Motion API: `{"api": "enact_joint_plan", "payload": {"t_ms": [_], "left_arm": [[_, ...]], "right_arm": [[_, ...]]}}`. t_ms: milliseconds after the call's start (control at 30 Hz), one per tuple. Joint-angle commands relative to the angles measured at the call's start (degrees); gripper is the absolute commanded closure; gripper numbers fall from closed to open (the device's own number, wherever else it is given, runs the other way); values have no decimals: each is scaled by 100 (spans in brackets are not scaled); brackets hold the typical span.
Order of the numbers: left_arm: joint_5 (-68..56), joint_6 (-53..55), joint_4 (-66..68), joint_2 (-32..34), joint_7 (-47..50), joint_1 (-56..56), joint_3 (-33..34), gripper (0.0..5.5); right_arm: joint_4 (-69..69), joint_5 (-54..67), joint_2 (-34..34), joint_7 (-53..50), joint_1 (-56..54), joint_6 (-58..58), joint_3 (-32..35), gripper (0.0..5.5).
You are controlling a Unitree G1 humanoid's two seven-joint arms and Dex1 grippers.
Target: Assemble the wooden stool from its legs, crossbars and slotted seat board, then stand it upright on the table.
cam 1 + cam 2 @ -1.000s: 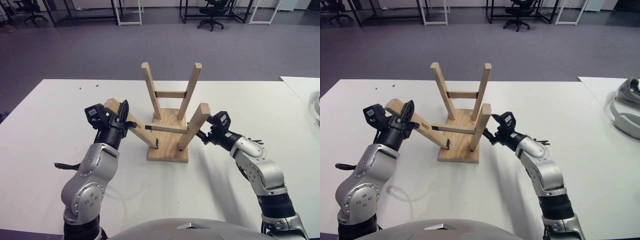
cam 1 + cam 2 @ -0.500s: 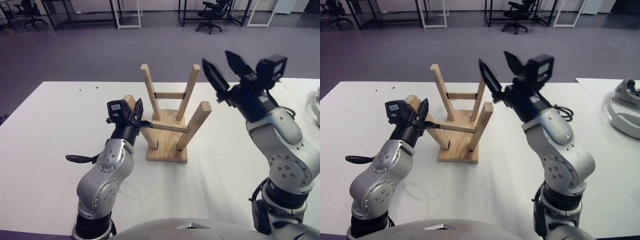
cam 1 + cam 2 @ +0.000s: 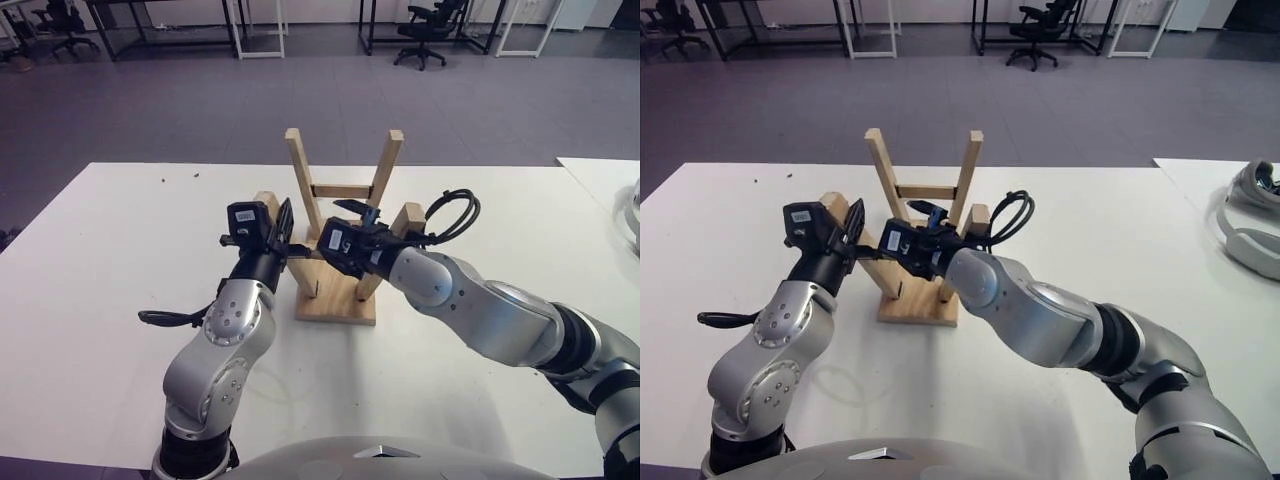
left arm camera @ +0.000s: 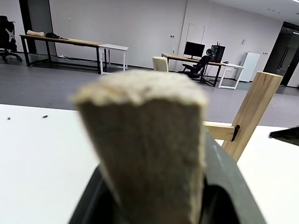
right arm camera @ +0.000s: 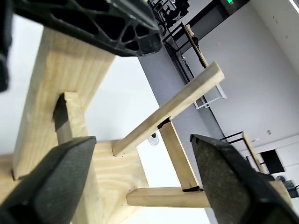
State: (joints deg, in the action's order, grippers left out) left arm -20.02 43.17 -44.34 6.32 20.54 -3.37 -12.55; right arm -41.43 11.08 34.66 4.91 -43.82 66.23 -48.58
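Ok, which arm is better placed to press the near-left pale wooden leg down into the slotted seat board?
Left: the left gripper is shut on the upper end of the pale wooden leg; the right gripper is open, holding nothing.

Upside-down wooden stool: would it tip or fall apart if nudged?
Probably hard to tip: its flat wooden seat board rests broadly on the white table. Solid wood, so likely stiff. Lifted by the leg that the left pincer grips, joints might pull loose.
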Motion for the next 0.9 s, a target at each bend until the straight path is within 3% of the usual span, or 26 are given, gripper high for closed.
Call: {"api": "enact_joint_plan", "payload": {"t_ms": [33,167,267,433,600,667,733,833,900], "left_arm": [[310,526,187,227,-275,-73,-402,446],[189,264,272,-31,-604,-399,-506,444],[-350,-185,104,-545,-869,-506,0,355],[-1274,-357,-251,-350,-1729,-894,936,269],[-2708,-9,567,898,-2651,-3050,2416,234],[-2856,78,1225,1431,-3174,-3498,2595,234],[-2743,48,1983,1678,-3812,-3354,2390,234],[-2321,-291,2662,1638,-4568,-2509,1713,234],[-1655,-946,3261,1500,-4982,-1717,1002,234]], "right_arm": [[271,75,82,561,241,507,-361,173],[286,81,136,965,531,440,-296,173],[439,59,193,1164,756,-56,232,173],[409,77,-405,1124,707,-1271,2237,173],[392,1204,-1168,1141,129,-1742,4924,173],[876,1892,-1213,1298,-207,-1670,5853,173],[1262,2652,-1197,1555,197,-1399,6571,173],[1444,2939,-1103,1919,1554,-1186,6529,173],[1699,2414,-934,2105,2532,-1473,5770,173]]}}
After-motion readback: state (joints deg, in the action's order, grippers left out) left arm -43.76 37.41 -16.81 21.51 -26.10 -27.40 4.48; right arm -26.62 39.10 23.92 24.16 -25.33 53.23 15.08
